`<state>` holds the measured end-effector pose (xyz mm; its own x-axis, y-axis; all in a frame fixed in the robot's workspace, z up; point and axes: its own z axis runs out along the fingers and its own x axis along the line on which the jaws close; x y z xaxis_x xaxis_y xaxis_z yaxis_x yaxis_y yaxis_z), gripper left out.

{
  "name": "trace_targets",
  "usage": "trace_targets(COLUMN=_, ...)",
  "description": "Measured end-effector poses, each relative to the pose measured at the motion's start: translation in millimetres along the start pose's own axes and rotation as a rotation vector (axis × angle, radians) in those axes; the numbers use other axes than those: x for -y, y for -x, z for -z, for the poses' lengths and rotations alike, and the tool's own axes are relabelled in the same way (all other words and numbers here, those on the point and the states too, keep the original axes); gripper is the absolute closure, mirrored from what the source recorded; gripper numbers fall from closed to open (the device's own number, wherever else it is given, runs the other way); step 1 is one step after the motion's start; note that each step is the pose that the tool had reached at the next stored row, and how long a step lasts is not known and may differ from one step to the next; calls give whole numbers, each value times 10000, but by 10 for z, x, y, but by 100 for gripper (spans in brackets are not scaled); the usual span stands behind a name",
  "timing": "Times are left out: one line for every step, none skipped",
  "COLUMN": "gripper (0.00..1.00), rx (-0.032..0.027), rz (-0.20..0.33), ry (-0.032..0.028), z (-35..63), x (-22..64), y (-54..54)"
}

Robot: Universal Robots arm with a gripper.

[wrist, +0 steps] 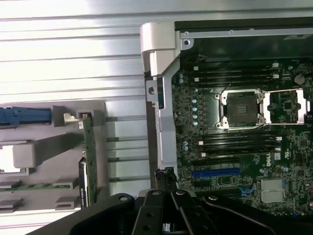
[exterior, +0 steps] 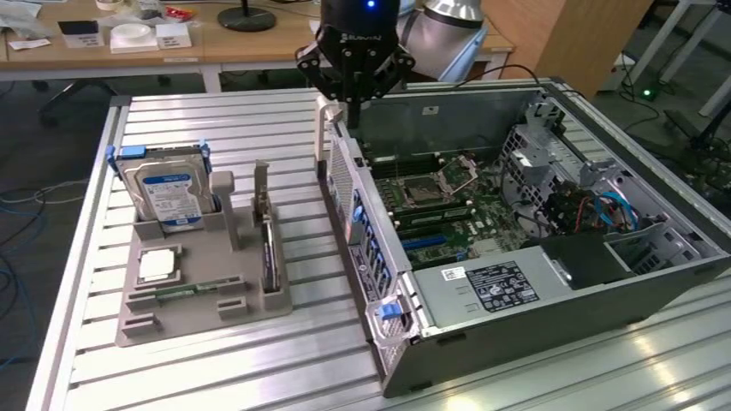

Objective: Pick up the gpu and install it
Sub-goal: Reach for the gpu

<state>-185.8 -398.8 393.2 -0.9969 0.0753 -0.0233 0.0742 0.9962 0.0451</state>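
Note:
The gpu (exterior: 269, 250) stands on edge in a slot of the grey holder (exterior: 194, 318) on the exterior view's left, its silver bracket pointing up. The wrist view shows the gpu (wrist: 88, 152) edge-on as a thin green strip with a black side. My gripper (exterior: 353, 118) hangs shut and empty above the rear wall of the open computer case (exterior: 514, 300), apart from the card. From the wrist, the gripper (wrist: 165, 185) sits over the case wall beside the motherboard (wrist: 234, 147), near its blue slot (wrist: 216, 172).
The holder also carries a silver hard drive with a blue label (exterior: 169, 193), a square processor (exterior: 157, 264) and a narrow memory stick (exterior: 183, 291). A beige latch (exterior: 329, 128) sticks up at the case corner. Everything rests on a slatted aluminium table (exterior: 228, 377).

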Motion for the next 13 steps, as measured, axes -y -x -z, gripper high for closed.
trace_targets(gripper=89, rx=1, rz=1, ry=0, z=1, x=3, y=-37)
trace_targets(gripper=89, rx=0, rz=1, ry=-1, z=2, x=6, y=-73)
trace_targets(gripper=89, rx=-1, rz=-1, ry=-1, z=3, x=8, y=-109)
trace_targets(gripper=89, rx=0, rz=-1, ry=-1, z=4, x=11, y=-144)
trace_targets(gripper=89, rx=-1, rz=-1, ry=-1, z=5, x=13, y=-179)
trace_targets(gripper=89, rx=0, rz=0, ry=0, z=5, x=16, y=-214)
trace_targets(gripper=89, rx=0, rz=1, ry=0, z=6, x=19, y=-252)
trace_targets(gripper=89, rx=0, rz=0, ry=-1, z=7, x=22, y=-289)
trace_targets(gripper=89, rx=0, rz=-1, ry=0, z=8, x=24, y=-325)
trace_targets(gripper=89, rx=0, rz=-1, ry=-1, z=9, x=27, y=-360)
trace_targets(gripper=89, rx=0, rz=0, ry=-1, z=10, x=30, y=-395)
trace_targets(gripper=89, rx=0, rz=1, ry=-1, z=11, x=33, y=-431)
trace_targets(gripper=89, rx=0, rz=0, ry=0, z=12, x=36, y=-471)
